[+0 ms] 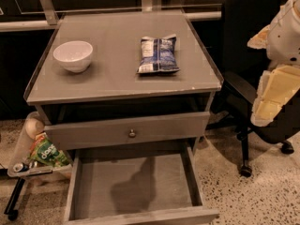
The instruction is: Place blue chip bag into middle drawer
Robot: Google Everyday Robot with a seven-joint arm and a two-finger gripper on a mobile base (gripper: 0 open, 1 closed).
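jaws at right edge, opening unclear, blue chip bag [158, 55] well apart on cabinet [112, 76]

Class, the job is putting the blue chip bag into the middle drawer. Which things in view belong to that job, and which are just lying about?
Job: chip bag, on the cabinet top; middle drawer, open; gripper, at the right by the chair.
Lying about: bowl; green packet; chair; knobbed drawer front.

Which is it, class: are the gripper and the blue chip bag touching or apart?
Apart. The camera view shows the gripper at the right edge, well clear of the blue chip bag lying on the cabinet top.
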